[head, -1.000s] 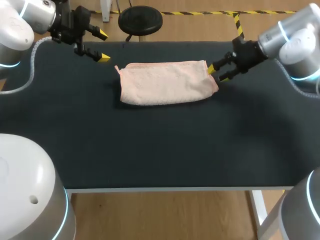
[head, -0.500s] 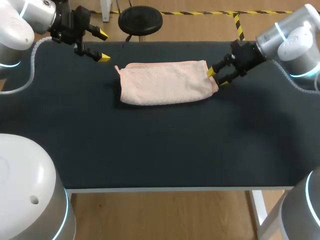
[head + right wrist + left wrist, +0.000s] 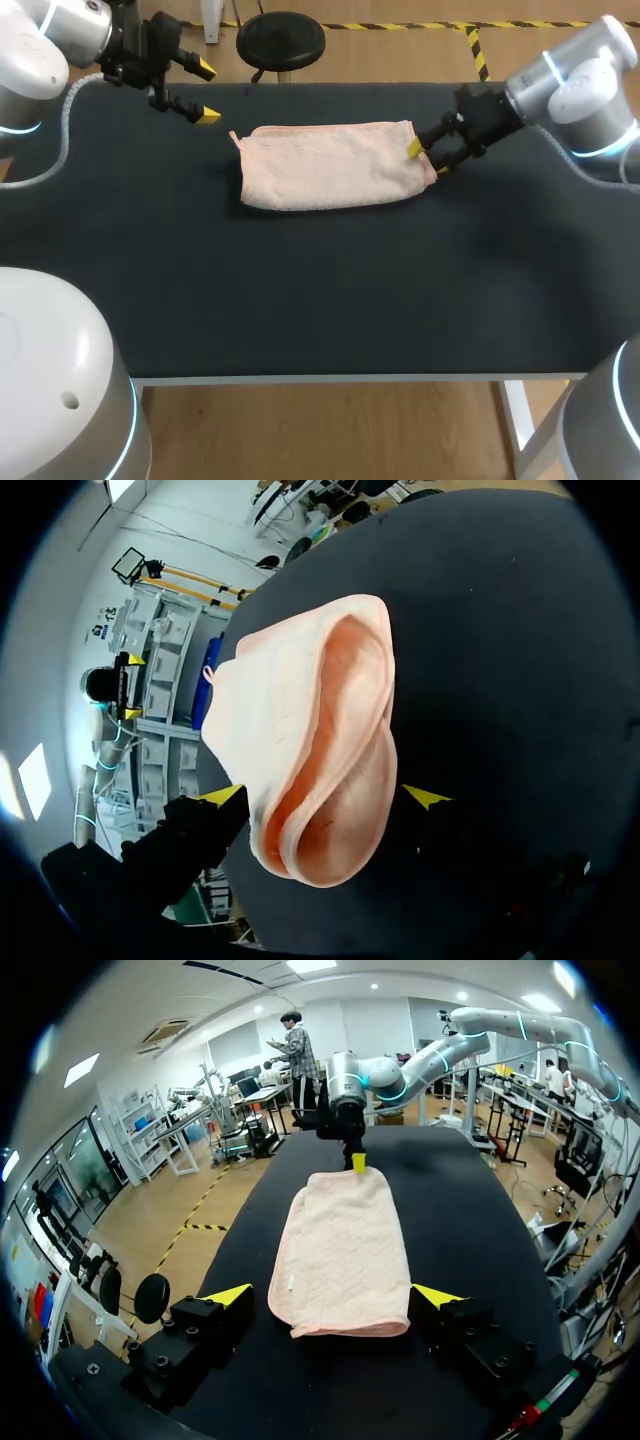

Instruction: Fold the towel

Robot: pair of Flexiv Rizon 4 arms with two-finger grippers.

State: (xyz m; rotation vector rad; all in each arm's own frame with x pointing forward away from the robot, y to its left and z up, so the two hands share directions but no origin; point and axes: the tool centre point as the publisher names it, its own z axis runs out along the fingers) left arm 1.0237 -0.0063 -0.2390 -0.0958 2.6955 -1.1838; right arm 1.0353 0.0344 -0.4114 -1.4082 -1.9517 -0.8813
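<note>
Pink towel [image 3: 330, 165] lies folded into a long strip at the far middle of the table [image 3: 300, 300]. Right gripper [image 3: 426, 158] straddles its right end, fingers wide, gripping nothing. Left gripper [image 3: 205, 92] hovers far left, spread and empty. Another fold looks due.

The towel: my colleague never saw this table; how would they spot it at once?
On the black table, look toward the far edge. The towel is the pale pink cloth folded into a long strip, one end between the right gripper's yellow tips; nothing else there is soft or pale.
</note>
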